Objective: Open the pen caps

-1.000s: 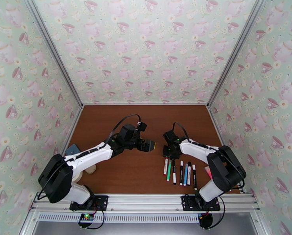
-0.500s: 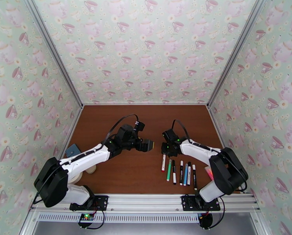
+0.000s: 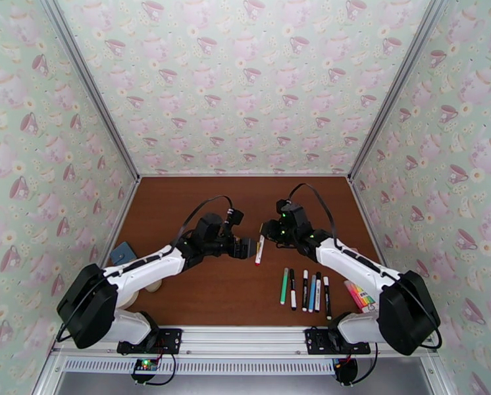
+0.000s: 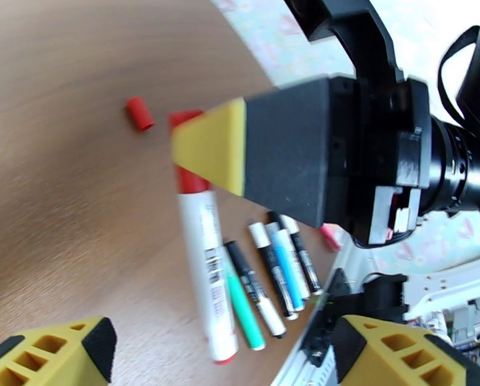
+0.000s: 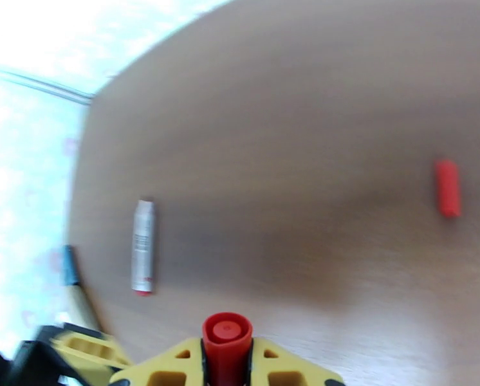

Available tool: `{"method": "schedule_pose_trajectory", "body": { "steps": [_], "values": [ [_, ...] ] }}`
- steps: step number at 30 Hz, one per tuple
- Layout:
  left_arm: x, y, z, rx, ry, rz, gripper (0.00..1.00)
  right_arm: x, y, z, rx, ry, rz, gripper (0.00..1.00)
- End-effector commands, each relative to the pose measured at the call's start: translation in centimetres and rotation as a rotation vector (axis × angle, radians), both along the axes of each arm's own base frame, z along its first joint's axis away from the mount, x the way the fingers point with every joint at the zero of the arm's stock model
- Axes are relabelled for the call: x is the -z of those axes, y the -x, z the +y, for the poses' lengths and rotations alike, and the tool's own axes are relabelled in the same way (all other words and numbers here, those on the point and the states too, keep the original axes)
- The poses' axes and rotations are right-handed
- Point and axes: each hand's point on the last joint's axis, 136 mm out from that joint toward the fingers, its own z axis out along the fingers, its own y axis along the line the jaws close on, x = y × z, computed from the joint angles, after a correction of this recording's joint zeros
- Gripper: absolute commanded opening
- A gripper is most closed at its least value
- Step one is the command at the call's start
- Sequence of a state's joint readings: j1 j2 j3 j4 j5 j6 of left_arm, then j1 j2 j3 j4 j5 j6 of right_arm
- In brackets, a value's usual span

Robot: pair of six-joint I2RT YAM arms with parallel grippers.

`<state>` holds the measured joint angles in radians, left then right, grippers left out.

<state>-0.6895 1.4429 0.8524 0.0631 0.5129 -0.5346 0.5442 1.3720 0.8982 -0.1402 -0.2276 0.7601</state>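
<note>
Right gripper (image 3: 262, 236): jaws closed, clamped on the red-capped end of a white pen (image 3: 258, 251). In the right wrist view the red cap (image 5: 227, 339) sat gripped between the two yellow fingertips, its end face towards the camera. The pen hung off the worktop (image 3: 199, 291), over its middle, with its barrel pointing towards the near edge.

Left gripper (image 3: 248, 247): jaws wide apart, holding nothing. Its fingers (image 4: 60, 352) touched nothing, going by the left wrist view. Its tips faced the held pen, just beside it, and the barrel crossed in front of the open gap. No contact between the left fingers and the pen could be made out.

Counts:
- Pens in the row (image 3: 305, 291): six, lying side by side near the near edge, on the right half. One green, one blue, the others black and white.
- Held pens: one.
- A short white barrel with a red end (image 5: 142, 246): one, lying alone on the worktop, well apart from the row.
- Loose red cap (image 4: 139, 114): one, lying on the bare wood beyond the held pen, apart from both grippers.
- Highlighter pack (image 3: 359, 294): one, just right of the row, by the right edge.

The row lay nearer the near edge than the right gripper, untouched by either gripper.
</note>
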Motion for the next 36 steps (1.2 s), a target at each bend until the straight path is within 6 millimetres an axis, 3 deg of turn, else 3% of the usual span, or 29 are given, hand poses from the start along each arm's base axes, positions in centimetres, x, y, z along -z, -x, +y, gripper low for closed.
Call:
{"method": "schedule_pose_trajectory", "body": {
  "steps": [1, 5, 9, 13, 22, 26, 29, 32, 36],
  "values": [
    [-0.8, -0.4, -0.6, 0.025, 0.070, 0.032, 0.84, -3.6, 0.2, 1.9, -0.046, -0.163, -0.069, 0.14],
    [-1.1, -0.9, -0.9, 0.030, 0.106, 0.049, 0.78, -4.5, 0.3, 2.4, -0.057, -0.218, -0.085, 0.14],
    [-1.1, -1.3, -1.2, 0.037, 0.129, 0.058, 0.61, -4.9, 0.5, 2.5, -0.070, -0.229, -0.094, 0.14],
    [-1.2, -1.3, -1.7, 0.069, 0.130, 0.041, 0.58, -5.2, 0.6, 2.7, -0.083, -0.251, -0.102, 0.14],
    [-0.9, -1.4, -1.7, 0.082, 0.111, 0.006, 0.42, -4.6, 0.5, 2.7, -0.078, -0.245, -0.094, 0.14],
    [-0.7, -1.6, -1.6, 0.070, 0.099, -0.003, 0.26, -4.3, 0.5, 2.6, -0.067, -0.248, -0.091, 0.14],
    [-0.5, -1.7, -1.4, 0.060, 0.088, -0.015, 0.20, -4.2, 0.5, 2.4, -0.055, -0.248, -0.089, 0.14],
    [-0.1, -1.6, -1.2, 0.058, 0.064, -0.038, 0.09, -4.0, 0.6, 2.3, -0.050, -0.246, -0.087, 0.17],
    [0.2, -1.0, -0.9, 0.080, 0.042, -0.060, 0.04, -4.1, 0.7, 2.2, -0.089, -0.242, -0.080, 0.26]
  ]
}}
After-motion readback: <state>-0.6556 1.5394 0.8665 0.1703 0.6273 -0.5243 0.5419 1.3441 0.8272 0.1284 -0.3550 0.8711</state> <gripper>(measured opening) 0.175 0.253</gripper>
